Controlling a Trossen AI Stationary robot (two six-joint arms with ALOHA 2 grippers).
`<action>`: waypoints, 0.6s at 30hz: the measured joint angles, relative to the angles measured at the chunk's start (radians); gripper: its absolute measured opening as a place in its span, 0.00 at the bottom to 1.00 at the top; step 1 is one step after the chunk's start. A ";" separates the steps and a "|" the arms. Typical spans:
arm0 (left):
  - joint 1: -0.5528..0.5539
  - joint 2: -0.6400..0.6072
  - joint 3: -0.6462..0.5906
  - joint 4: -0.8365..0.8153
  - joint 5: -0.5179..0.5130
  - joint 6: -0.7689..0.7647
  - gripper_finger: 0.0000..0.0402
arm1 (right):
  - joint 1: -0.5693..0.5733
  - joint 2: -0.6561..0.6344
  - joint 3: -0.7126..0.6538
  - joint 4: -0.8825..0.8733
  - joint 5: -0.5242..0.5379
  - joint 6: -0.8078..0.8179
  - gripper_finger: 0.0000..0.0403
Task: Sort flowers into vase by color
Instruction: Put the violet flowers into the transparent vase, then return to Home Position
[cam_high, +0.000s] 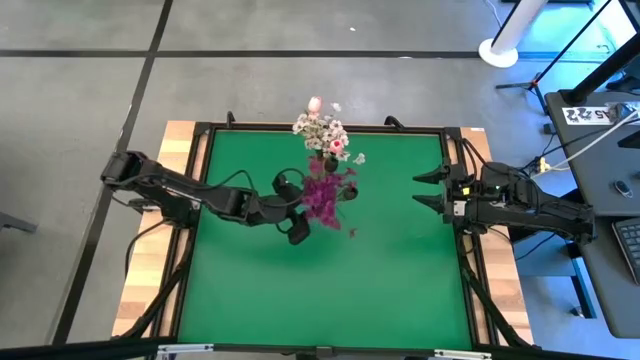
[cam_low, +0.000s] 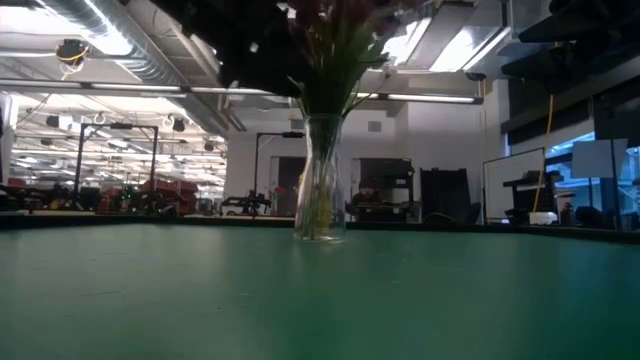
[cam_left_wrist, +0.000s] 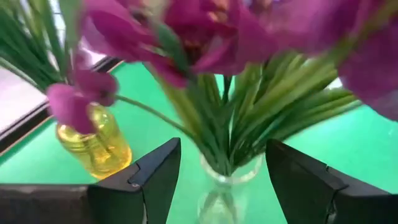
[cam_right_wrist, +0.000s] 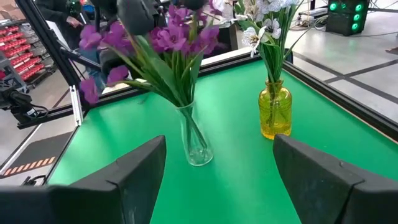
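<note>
A clear glass vase (cam_right_wrist: 196, 146) stands by its base on the green mat (cam_high: 390, 280) and holds magenta-purple flowers (cam_right_wrist: 168, 37) on green stems. Just beyond it, toward the far edge, a yellow glass vase (cam_right_wrist: 275, 115) holds white flowers (cam_high: 322, 130) with a pale pink bud. My left gripper (cam_high: 300, 208) is open on the left side of the magenta bunch. In its wrist view its fingers (cam_left_wrist: 155, 180) stand on either side of the clear vase's neck (cam_left_wrist: 227, 177) without touching it. My right gripper (cam_high: 420, 190) waits open at the table's right edge.
A black frame (cam_high: 200, 180) borders the mat, with wooden table showing on the left. The near half of the mat (cam_low: 320, 300) holds nothing. Desks and stands (cam_high: 600, 120) sit beyond the right edge.
</note>
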 joint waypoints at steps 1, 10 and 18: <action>-0.004 -0.007 0.000 -0.009 -0.008 0.000 0.58 | 0.000 0.000 0.000 0.000 0.000 0.000 0.74; -0.044 -0.086 0.000 -0.195 -0.030 -0.099 0.58 | 0.000 0.000 0.000 0.000 0.000 0.001 0.74; -0.156 -0.178 0.000 -0.312 -0.086 -0.136 0.55 | 0.001 -0.007 0.000 0.013 0.021 -0.030 0.74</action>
